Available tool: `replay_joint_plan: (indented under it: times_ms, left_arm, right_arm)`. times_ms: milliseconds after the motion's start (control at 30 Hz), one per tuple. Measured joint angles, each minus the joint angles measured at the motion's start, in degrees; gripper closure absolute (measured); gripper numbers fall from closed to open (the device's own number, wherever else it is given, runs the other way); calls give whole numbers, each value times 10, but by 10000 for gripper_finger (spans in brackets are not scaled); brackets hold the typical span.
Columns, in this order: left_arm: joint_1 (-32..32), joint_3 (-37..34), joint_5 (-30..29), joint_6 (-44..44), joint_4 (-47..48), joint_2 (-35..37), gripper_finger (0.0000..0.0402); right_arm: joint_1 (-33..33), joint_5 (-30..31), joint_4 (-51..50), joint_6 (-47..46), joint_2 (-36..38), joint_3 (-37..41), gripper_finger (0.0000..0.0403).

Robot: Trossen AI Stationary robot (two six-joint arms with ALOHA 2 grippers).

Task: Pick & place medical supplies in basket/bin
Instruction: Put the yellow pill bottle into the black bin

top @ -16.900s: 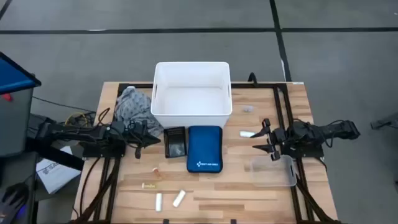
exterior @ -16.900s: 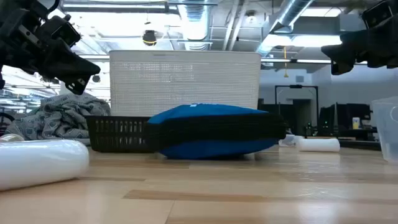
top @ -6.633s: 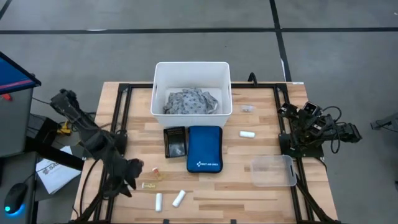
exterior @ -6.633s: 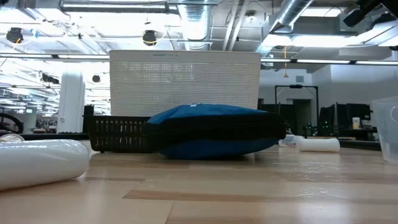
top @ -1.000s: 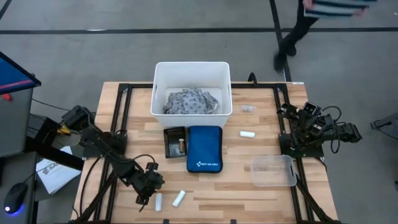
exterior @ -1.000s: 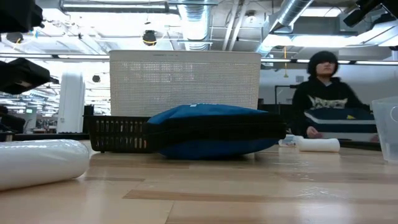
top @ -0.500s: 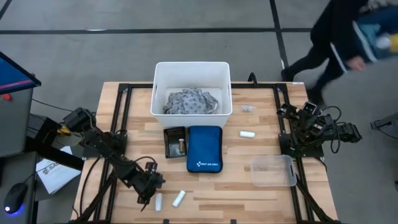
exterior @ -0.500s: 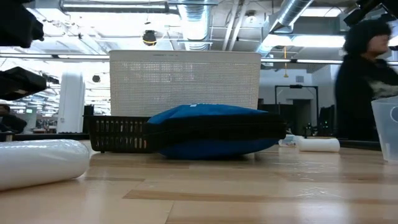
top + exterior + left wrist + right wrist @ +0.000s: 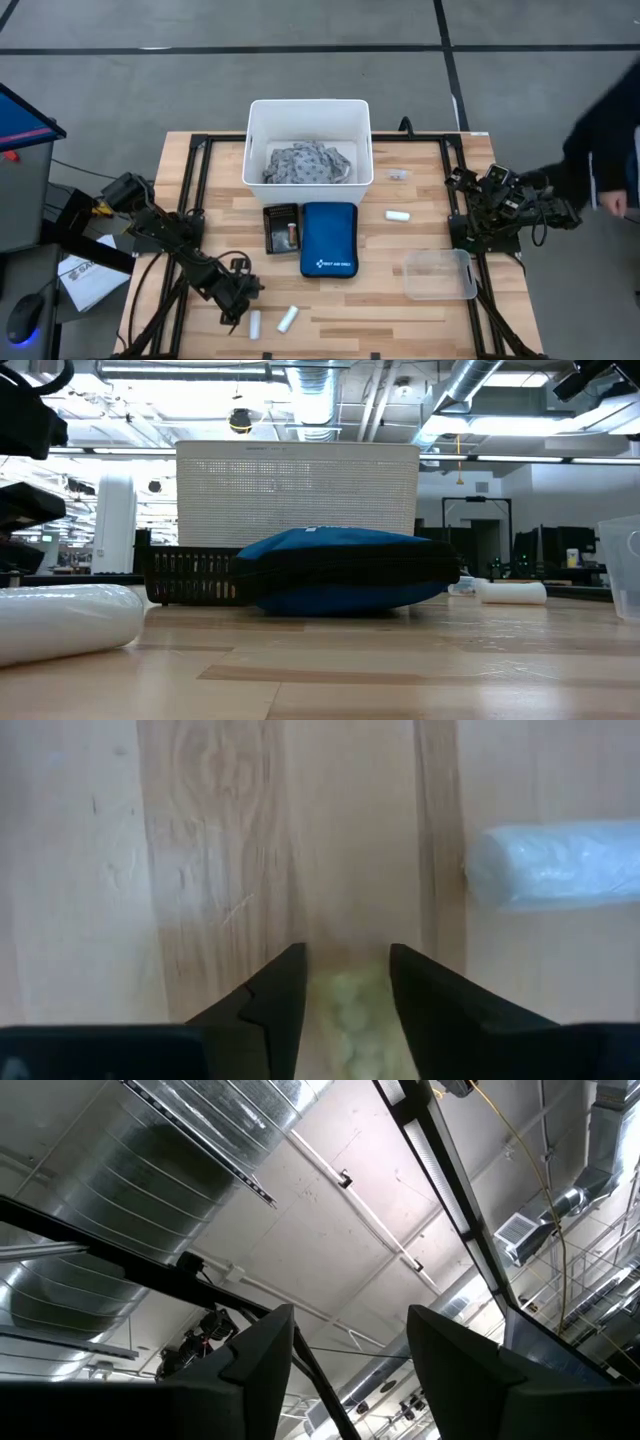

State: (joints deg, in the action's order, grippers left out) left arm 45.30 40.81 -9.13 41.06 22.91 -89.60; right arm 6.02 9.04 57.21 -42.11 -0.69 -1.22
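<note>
A: Where is the left gripper (image 9: 236,303)?

B: Low over the desk's (image 9: 400,305) near-left part, fingers (image 9: 270,1005) parted with a pale, bumpy tan piece (image 9: 350,1020) lying between them; whether they touch it I cannot tell. Just right of it lie two smooth white cylindrical rolls (image 9: 271,321).

A: Farther back?

B: Mid-desk, a black mesh tray (image 9: 281,228) sits touching the blue zip pouch (image 9: 328,239). Right of them lie a third roll (image 9: 398,215) and a clear plastic container (image 9: 439,275). The grey-and-white patterned cloth (image 9: 305,163) lies crumpled inside the white bin (image 9: 309,108) at the far edge.

A: The right gripper (image 9: 478,205)?

B: Folded at the right edge, fingers (image 9: 250,1365) spread, empty, pointing at the ceiling.
</note>
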Motion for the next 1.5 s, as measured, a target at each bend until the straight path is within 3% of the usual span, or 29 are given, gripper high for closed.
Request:
replay_joint_plan:
  times_ms: [233,567,833,1033,1167,1300,1500]
  left_arm:
    - [-5,-7,-5,1,-3,11,321]
    - [-21,-5,-36,-32,-1,77,315]
    - [-152,17,-180,-175,-31,160,315]
    - [-270,4,-157,-296,-120,137,315]
    - [-319,-8,-148,-330,-144,112,314]
    - [-348,-19,-117,-348,-172,103,299]
    - [-347,-21,-108,-366,-175,109,238]
  right_arm:
    - [0,0,0,-2,0,0,210]
    - [0,0,0,-1,0,0,210]
    - [0,0,-2,5,0,0,210]
    - [0,-1,-6,15,0,0,210]
    - [0,-1,-6,13,0,0,210]
    - [0,1,-6,11,0,0,210]
    - [0,0,-9,7,0,0,210]
